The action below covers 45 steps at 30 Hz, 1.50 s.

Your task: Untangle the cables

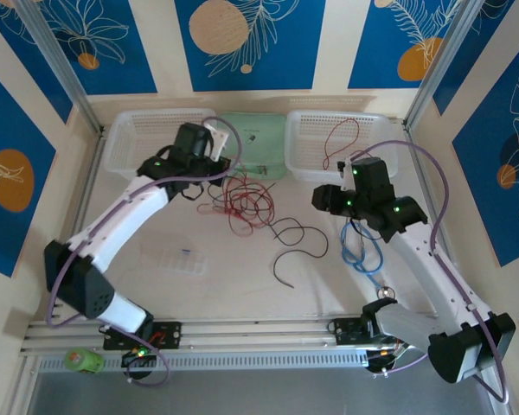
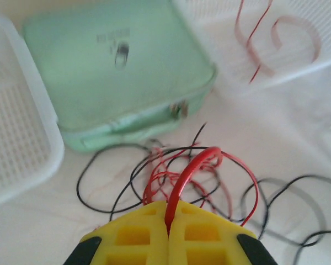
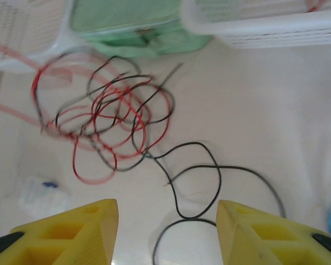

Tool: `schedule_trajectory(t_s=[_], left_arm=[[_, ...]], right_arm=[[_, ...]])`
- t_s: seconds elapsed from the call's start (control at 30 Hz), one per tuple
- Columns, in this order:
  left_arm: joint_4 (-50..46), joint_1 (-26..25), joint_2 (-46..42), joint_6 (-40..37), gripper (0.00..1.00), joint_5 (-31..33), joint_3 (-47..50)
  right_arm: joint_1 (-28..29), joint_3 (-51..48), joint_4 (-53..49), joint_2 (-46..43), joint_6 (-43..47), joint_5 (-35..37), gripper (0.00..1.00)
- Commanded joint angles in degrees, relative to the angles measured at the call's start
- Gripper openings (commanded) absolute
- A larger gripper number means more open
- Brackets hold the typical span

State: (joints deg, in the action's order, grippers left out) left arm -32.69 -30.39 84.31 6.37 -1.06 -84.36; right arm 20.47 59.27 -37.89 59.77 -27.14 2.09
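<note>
The cables [image 1: 246, 201] are lying in a red and black tangle on the tabletop [image 1: 242, 285], near the green case [image 1: 253, 143]. The left fingers [image 2: 135, 234] are squeezing shut on one red cable [image 2: 180, 182] — the right fingers [image 3: 71, 234] are hanging half open above the tabletop.

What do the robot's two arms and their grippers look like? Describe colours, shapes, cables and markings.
The left arm and right arm have white links, black joint housings with small green lights, and a lilac cable looping alongside. The left gripper and right gripper have yellow fingers with square recesses and black bases.
</note>
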Motion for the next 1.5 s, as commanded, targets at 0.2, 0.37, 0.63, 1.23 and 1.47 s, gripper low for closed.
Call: schedule_trajectory(t_s=[0.2, 0.37, 0.63, 1.23, 1.47], left_arm=[[-10.7, -2.11, -5.51, 6.21, 0.0, -6.96, -7.49], [-11.88, -2.48, -5.87, 9.69, 0.0, -9.86, -11.44], [-11.46, -2.61, -6.68, 10.59, 0.0, -9.92, -12.67], [-8.98, -2.72, -5.74, 13.31, 0.0, -9.89, -16.64], [-8.67, -2.74, -5.76, 13.95, 0.0, -10.25, -16.46]], right_arm=[[9.7, -4.11, 19.6, 4.39, -0.88, -10.0, 0.58], [17.24, -0.75, 20.98, 11.4, -0.21, 4.61, 0.64], [18.42, -5.3, 25.17, 15.71, -7.76, 15.91, 0.63], [24.43, -17.74, 52.33, 13.02, 7.84, 1.74, 0.69], [28.26, -14.15, 54.33, 17.34, 4.43, 16.91, 0.51]])
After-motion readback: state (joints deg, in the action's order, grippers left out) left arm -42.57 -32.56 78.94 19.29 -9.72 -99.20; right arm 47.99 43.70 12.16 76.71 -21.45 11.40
